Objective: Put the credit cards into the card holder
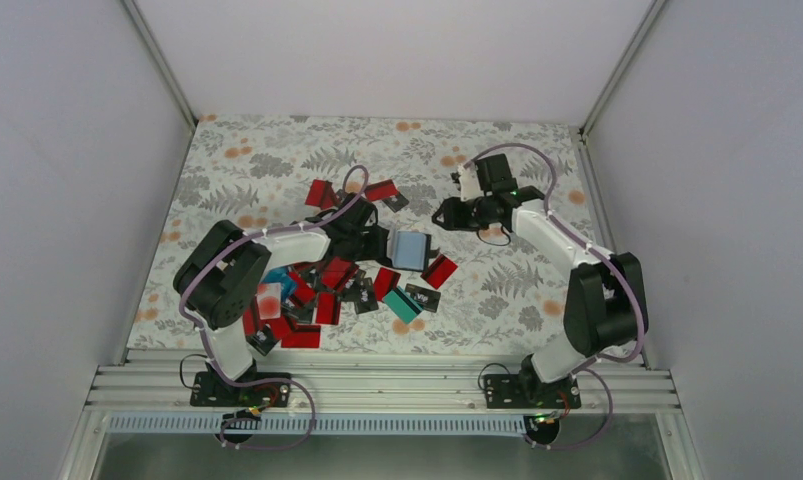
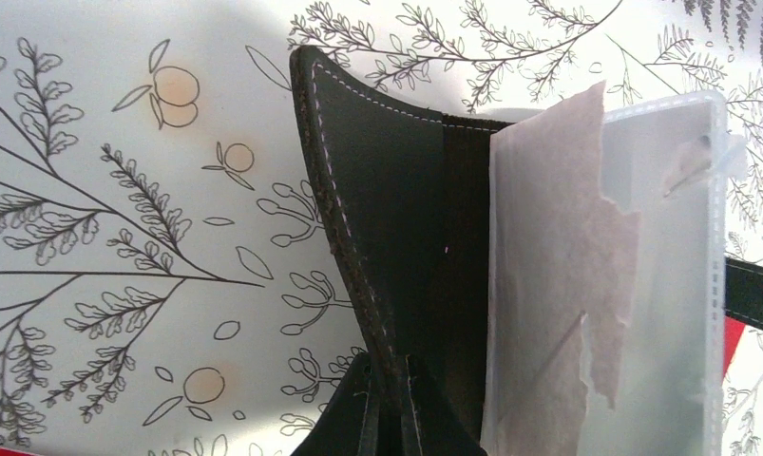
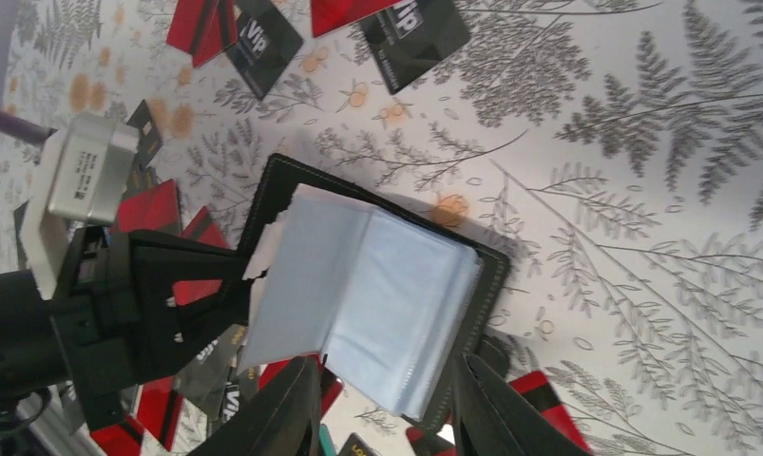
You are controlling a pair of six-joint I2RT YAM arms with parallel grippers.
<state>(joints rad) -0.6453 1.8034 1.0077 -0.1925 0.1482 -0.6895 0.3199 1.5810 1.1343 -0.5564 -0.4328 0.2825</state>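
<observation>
- The holder (image 3: 280, 185) is open like a book: a black cover with pale stitching along the edge, and a block of clear sleeves (image 3: 358, 285) fanned out from its spine.
- It sits mid-surface, just right of the cards (image 1: 312, 295), a loose heap of red, black and teal pieces. One red card (image 1: 439, 270) lies just beside its near right corner.
- From above, the holder (image 1: 409, 250) shows only as a pale bluish rectangle. Its black cover hardly reads there.
- The left wrist view alone shows a torn sheet of paper (image 2: 558, 266) lying over the sleeves, and a black strap with a snap (image 2: 753, 296) poking out to the right.
- The right wrist view alone shows black cards printed "Vip" (image 3: 263, 40) on the far side.
- The left tool (image 2: 389, 404) is clamped on the cover's edge, which curves up between its fingers. That arm reaches in low from the left.
- The right tool (image 3: 389, 418) hangs just past the holder's far right corner with its fingers spread apart, gripping nothing. Its arm arcs in from the right side.
- The surface (image 1: 517, 150) is a cloth printed with ferns.
</observation>
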